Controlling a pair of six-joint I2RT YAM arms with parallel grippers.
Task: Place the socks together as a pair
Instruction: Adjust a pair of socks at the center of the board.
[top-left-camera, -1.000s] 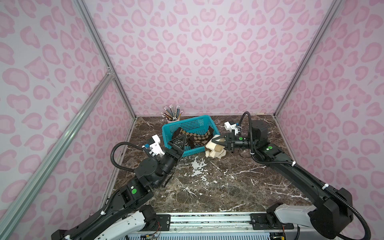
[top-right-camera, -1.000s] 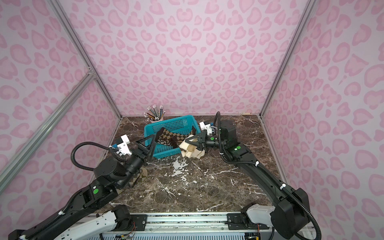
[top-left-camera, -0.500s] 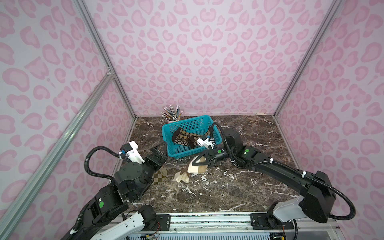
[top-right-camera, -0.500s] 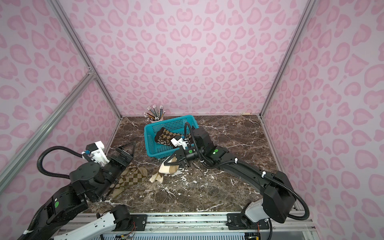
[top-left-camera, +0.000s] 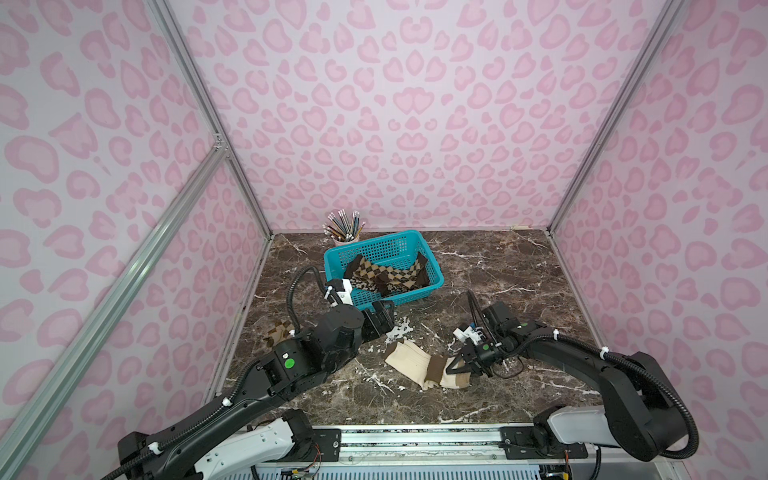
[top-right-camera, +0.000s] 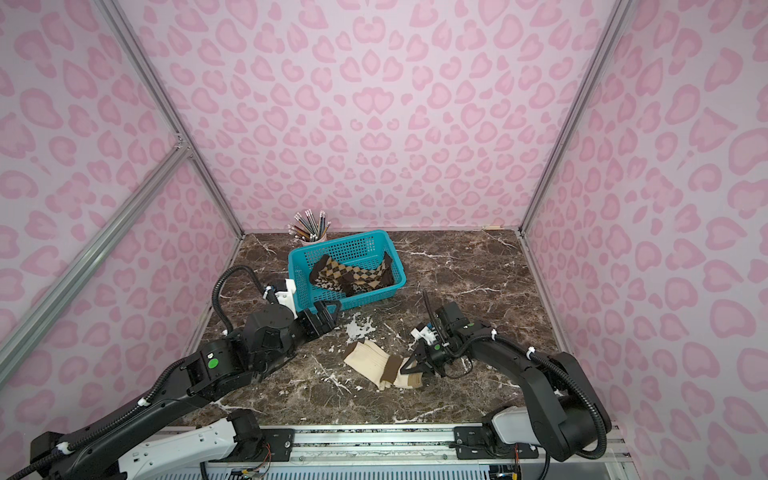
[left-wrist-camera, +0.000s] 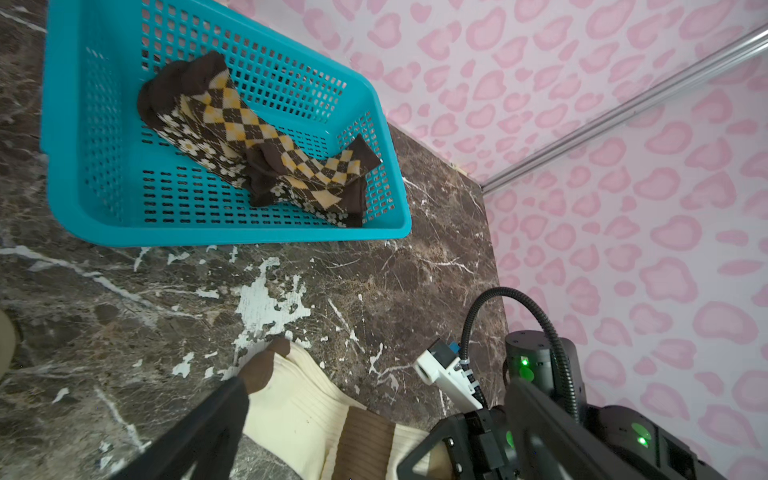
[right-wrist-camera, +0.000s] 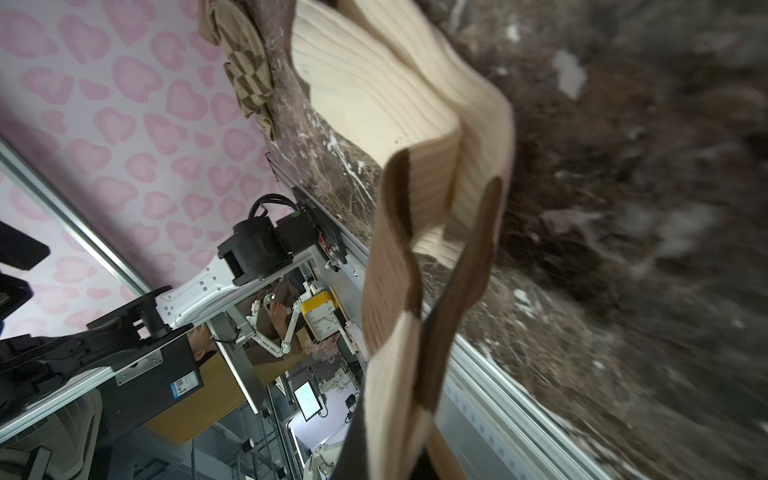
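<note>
1. Socks, cream ribbed with a brown band (top-left-camera: 409, 361), lie on the marble in front of the teal mesh basket (top-left-camera: 386, 249), toward the front rail. The right wrist view shows two layers, each with its own band.
2. Surface: dark brown marble tabletop (top-left-camera: 498, 266) with white veins. One white scuffed patch (top-left-camera: 399, 330) sits between the basket and the cream socks.
3. Room: pink walls (top-left-camera: 415, 124) with a heart-spot print on three sides, with aluminium frame posts (top-left-camera: 218, 141) at the corners.
4. Count:
   - one basket;
   - two brown-tan argyle socks (left-wrist-camera: 232, 120) inside the basket;
   - dark brown flowered socks (left-wrist-camera: 189, 143) under them, number not discernible;
   - an olive-beige check sock (top-left-camera: 277, 330) left of and in front of the basket, partly hidden by the left arm (top-left-camera: 299, 361);
   - one cup of pencils (top-left-camera: 344, 230) directly behind the basket.
5. Left arm: extended from the rail toward the basket. The left gripper (top-left-camera: 384, 318) is just short of the basket's front wall, jaws spread wide and empty.
6. Right arm (top-left-camera: 561, 349): elbow bent, wrist low over the marble. The right gripper (top-left-camera: 451, 368) is pinched onto the end of the cream socks farthest from the basket.
</note>
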